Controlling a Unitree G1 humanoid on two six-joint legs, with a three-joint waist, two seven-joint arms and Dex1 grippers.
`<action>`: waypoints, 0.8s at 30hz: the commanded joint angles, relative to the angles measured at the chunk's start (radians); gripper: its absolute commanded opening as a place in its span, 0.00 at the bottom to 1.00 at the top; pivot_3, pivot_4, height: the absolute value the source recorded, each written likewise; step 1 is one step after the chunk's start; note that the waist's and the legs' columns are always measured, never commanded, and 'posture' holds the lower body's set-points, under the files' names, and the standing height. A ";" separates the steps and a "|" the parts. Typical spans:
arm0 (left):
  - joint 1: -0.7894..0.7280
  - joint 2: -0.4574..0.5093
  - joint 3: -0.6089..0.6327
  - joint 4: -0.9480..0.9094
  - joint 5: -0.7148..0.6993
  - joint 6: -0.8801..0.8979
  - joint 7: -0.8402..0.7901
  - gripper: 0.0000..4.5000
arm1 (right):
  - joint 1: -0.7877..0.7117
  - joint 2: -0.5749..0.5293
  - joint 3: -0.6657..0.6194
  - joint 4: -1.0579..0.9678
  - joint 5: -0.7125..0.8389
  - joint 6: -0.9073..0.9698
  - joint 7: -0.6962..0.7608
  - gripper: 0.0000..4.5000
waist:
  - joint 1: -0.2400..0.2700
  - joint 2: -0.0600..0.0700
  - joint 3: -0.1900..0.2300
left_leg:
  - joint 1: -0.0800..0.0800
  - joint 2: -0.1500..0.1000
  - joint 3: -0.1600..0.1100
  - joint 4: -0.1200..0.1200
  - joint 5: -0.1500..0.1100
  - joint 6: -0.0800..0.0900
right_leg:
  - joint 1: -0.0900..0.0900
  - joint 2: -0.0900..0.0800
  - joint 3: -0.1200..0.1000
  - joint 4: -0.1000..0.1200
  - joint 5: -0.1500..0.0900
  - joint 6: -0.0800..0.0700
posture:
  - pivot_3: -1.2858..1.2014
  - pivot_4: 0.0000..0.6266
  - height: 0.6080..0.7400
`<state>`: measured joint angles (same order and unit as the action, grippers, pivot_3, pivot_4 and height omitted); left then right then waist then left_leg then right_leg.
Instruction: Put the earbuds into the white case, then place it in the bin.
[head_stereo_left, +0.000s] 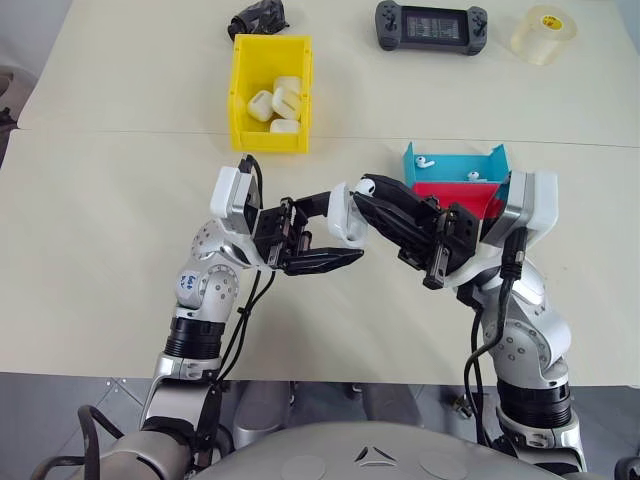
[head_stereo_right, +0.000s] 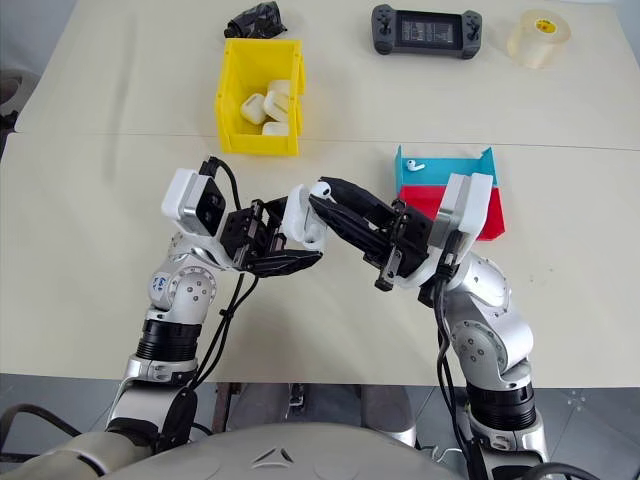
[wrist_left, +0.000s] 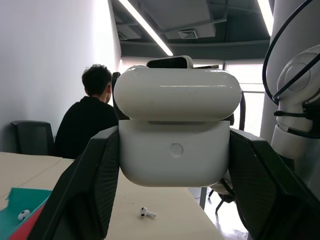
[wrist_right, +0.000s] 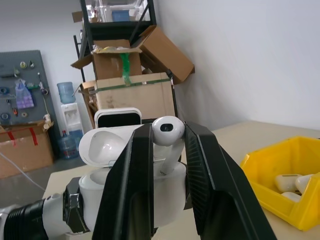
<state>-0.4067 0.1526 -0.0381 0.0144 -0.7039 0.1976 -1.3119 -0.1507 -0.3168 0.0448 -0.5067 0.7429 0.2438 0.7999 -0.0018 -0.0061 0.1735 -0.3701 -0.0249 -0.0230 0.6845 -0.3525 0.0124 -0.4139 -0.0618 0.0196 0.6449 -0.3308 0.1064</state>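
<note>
My left gripper (head_stereo_left: 345, 228) is shut on the white case (head_stereo_left: 350, 218), held above the table with its lid (wrist_left: 177, 95) swung open. My right gripper (head_stereo_left: 366, 197) is shut on one earbud (head_stereo_left: 366, 186), pinched between its fingertips (wrist_right: 140, 150) right at the case's open top; the stem points down into the case (wrist_right: 165, 192). Two more earbuds (head_stereo_left: 425, 160) lie in the teal tray (head_stereo_left: 455, 165), and another earbud (wrist_left: 146, 212) lies on the table. The yellow bin (head_stereo_left: 240, 90) stands at the far left centre with several white cases (head_stereo_left: 275, 105) inside.
A red tray (head_stereo_left: 450, 193) sits against the teal one, just behind my right wrist. At the table's far edge are a black game console (head_stereo_left: 430, 27), a roll of clear tape (head_stereo_left: 543, 35) and a black object (head_stereo_left: 258, 18). A person (wrist_left: 87, 120) sits with their back turned.
</note>
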 joint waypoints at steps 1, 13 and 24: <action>-0.036 -0.021 -0.002 -0.043 -0.023 -0.026 -0.008 0.62 | 0.004 -0.044 0.025 0.031 -0.053 0.011 0.031 0.11 | 0.000 0.000 0.000 | 0.000 0.000 0.000 0.000 0.000 0.000 | 0.000 0.000 0.000 0.000 0.000 0.000 | 0.52 0.24 1.00; -0.056 -0.050 0.014 -0.022 -0.015 -0.039 0.000 0.62 | -0.001 -0.131 0.031 0.044 -0.067 -0.022 0.130 0.11 | 0.000 0.000 0.000 | 0.000 0.000 0.000 0.000 0.000 0.000 | 0.000 0.000 0.000 -0.001 0.000 0.000 | 0.52 0.24 1.00; -0.056 -0.065 0.002 -0.022 -0.006 -0.045 -0.007 0.62 | 0.034 -0.195 -0.027 0.044 -0.040 -0.061 0.182 0.11 | 0.001 0.000 0.000 | 0.000 0.000 0.000 0.000 0.000 0.000 | 0.000 0.000 0.000 -0.001 0.000 0.000 | 0.52 0.24 1.00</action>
<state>-0.4201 0.1144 -0.0659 0.0470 -0.6619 0.1931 -1.3291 -0.1670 -0.4813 0.0111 -0.4698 0.7263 0.1681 0.9435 -0.0006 -0.0061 0.1735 -0.3702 -0.0249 -0.0231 0.6845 -0.3526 0.0124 -0.4136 -0.0619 0.0196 0.6443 -0.3307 0.1064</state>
